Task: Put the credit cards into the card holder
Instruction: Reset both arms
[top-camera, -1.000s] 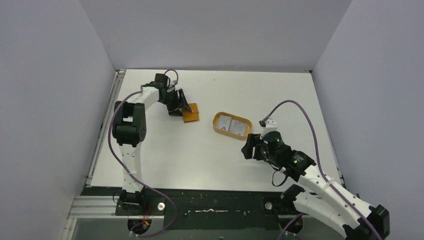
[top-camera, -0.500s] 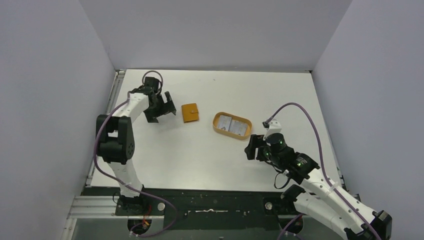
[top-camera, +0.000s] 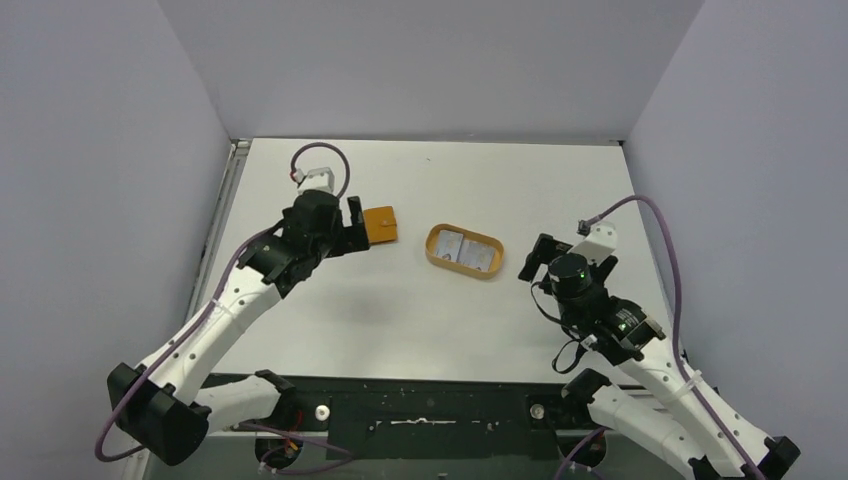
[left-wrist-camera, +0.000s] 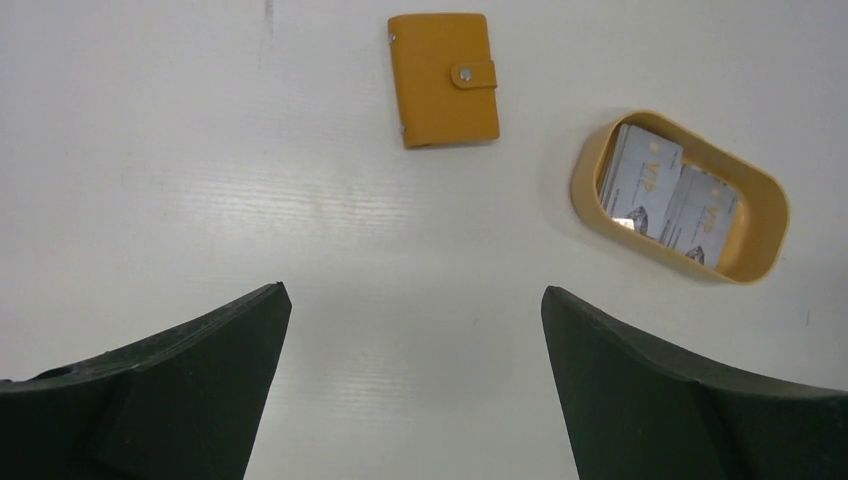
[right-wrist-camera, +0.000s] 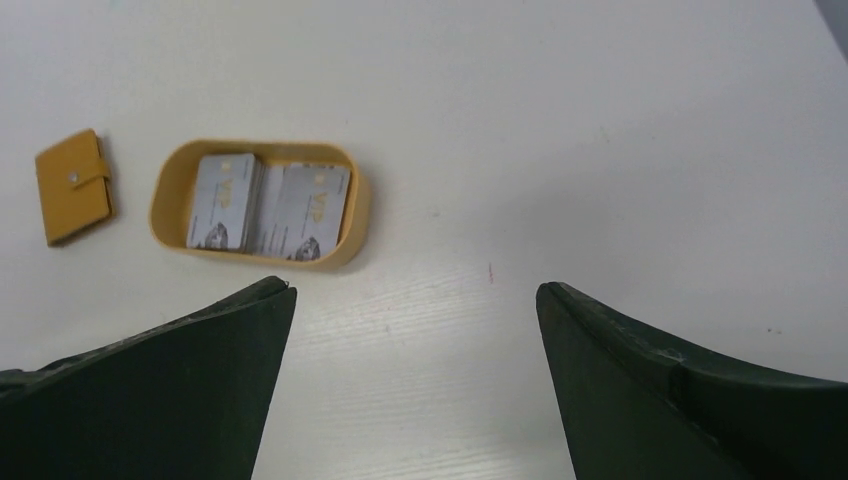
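The card holder (left-wrist-camera: 443, 78) is a tan-orange wallet lying flat on the white table with its tab snapped shut; it also shows from above (top-camera: 383, 224) and in the right wrist view (right-wrist-camera: 72, 187). Two stacks of silvery-grey credit cards (left-wrist-camera: 665, 195) lie side by side in an orange oval tray (left-wrist-camera: 770, 230), seen too in the right wrist view (right-wrist-camera: 270, 207). My left gripper (left-wrist-camera: 413, 292) hangs open and empty above bare table, on the near-left side of the card holder (top-camera: 352, 222). To the right of the tray, my right gripper (right-wrist-camera: 415, 288) is open and empty (top-camera: 537, 260).
The oval tray (top-camera: 437, 237) sits mid-table between the two arms. Grey walls close in the table on the left, back and right. A metal rail (top-camera: 222, 200) runs along the table's left edge.
My left gripper rose away from the card holder, opened wide and drew back toward the near side. My right gripper opened wider and shifted right, away from the tray.
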